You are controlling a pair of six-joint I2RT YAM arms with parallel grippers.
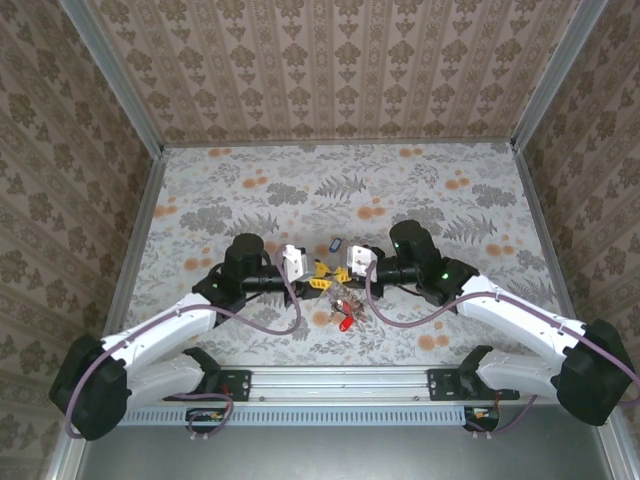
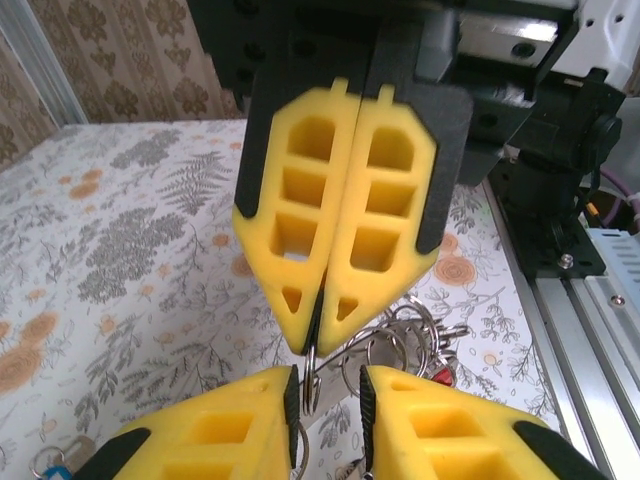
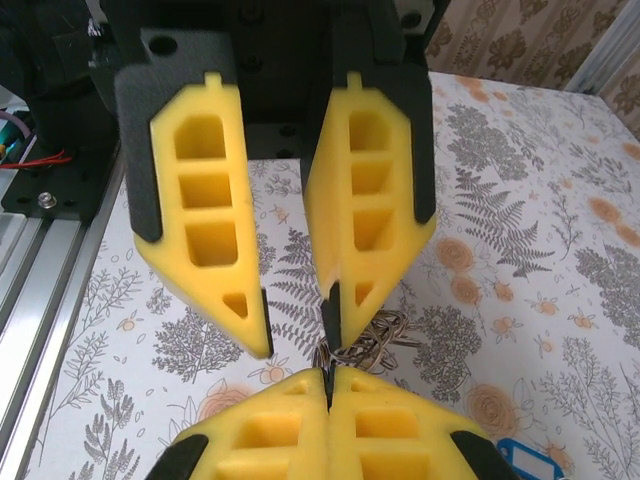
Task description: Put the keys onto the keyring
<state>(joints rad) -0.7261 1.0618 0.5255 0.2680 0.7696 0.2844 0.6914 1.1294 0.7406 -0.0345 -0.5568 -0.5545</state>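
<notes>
The keyring (image 2: 312, 372) is a thin metal ring, seen edge-on. My right gripper (image 3: 328, 385) is shut on its rim, and its yellow tips (image 2: 300, 325) pinch the ring from above in the left wrist view. My left gripper (image 2: 327, 385) is open around the ring, which lies against its left pad (image 2: 291, 395) and stays clear of the other pad. A bunch of keys and small rings (image 2: 405, 335) with a red head (image 2: 441, 374) hangs just behind. From the top, both grippers (image 1: 325, 278) meet above the key pile (image 1: 343, 312).
A key with a blue tag (image 1: 336, 244) lies on the flowered table beyond the grippers, also seen low right in the right wrist view (image 3: 525, 462). The aluminium rail (image 1: 340, 382) and arm bases run along the near edge. Patterned walls close off three sides.
</notes>
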